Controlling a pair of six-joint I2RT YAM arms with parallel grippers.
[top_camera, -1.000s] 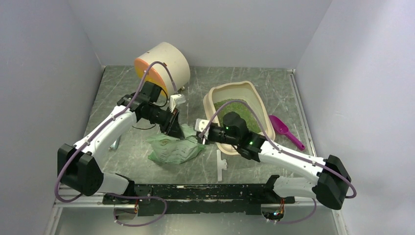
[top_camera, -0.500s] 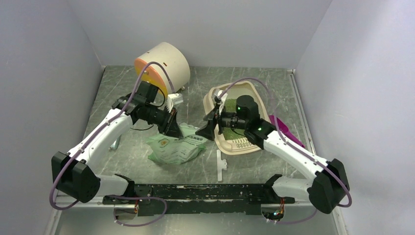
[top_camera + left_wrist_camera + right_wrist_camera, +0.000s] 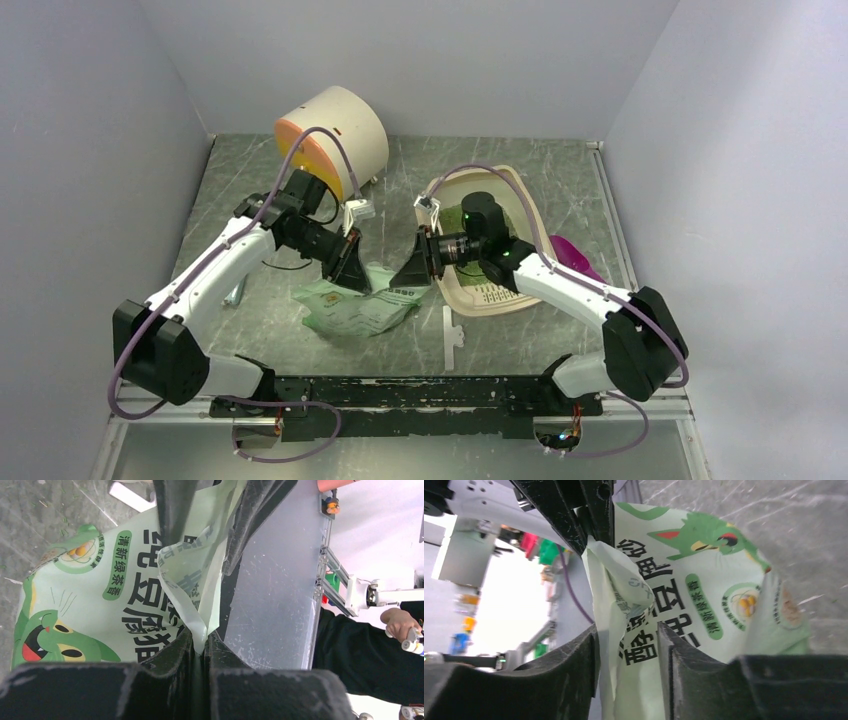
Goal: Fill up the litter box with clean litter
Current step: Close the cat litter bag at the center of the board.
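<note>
The beige litter box (image 3: 523, 192) sits right of centre, with a bed of green clean litter (image 3: 514, 226) mostly hidden under my right arm. A light-green printed bag (image 3: 360, 306) stands on the table with its top edge held up, left of the box. My left gripper (image 3: 351, 272) (image 3: 204, 647) is shut on a folded edge of the bag (image 3: 100, 595). My right gripper (image 3: 410, 272) (image 3: 626, 645) is open at the bag's right end. A fold of the bag (image 3: 684, 595) stands between its fingers, which are apart. The left gripper's fingers (image 3: 574, 505) show just beyond that fold.
A cream half-cylinder cabinet (image 3: 340, 130) with an orange face stands at the back left. A magenta scoop (image 3: 572, 250) lies right of the litter box, partly behind my right arm. A white strip (image 3: 452, 335) lies near the front, and a small tool (image 3: 235, 292) lies under the left arm.
My right gripper turned at the bag, its jaws now closing around the bag's fold. The left gripper kept its pinch on the bag.
</note>
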